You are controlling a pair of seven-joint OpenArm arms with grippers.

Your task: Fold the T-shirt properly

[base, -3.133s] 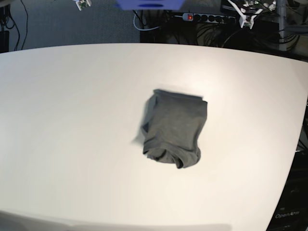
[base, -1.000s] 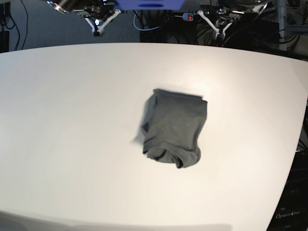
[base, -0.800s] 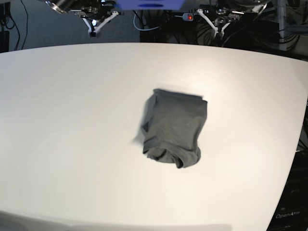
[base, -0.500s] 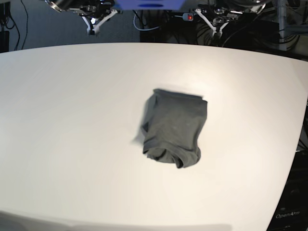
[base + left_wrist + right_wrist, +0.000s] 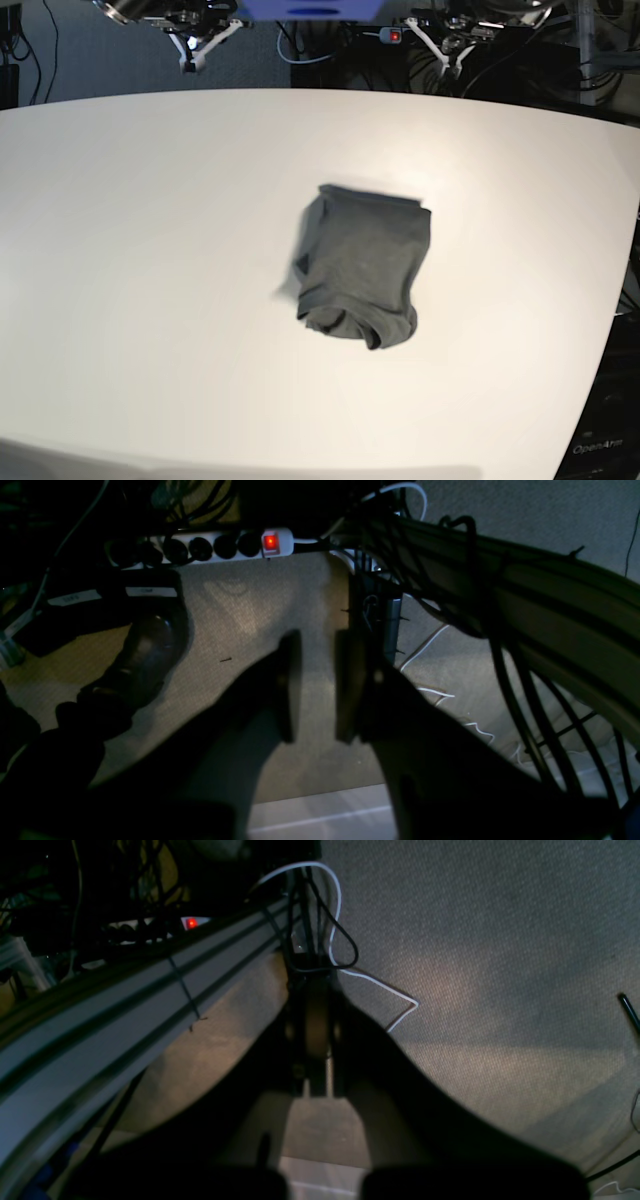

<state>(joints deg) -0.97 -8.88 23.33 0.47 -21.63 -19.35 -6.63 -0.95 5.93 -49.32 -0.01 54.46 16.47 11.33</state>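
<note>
The work surface is a white table (image 5: 150, 250) with a smooth, matte top that fills most of the base view. One item lies directly on it: the T-shirt (image 5: 362, 280), dark olive-grey, folded into a compact bundle slightly right of the table's centre. The bundle's far edge is straight, while its near edge is rounded and bunched.

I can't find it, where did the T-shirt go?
In the base view the T-shirt lies bunched up near the middle of the white table, a bit right of centre. Both grippers are far from it, beyond the table's back edge.
</note>
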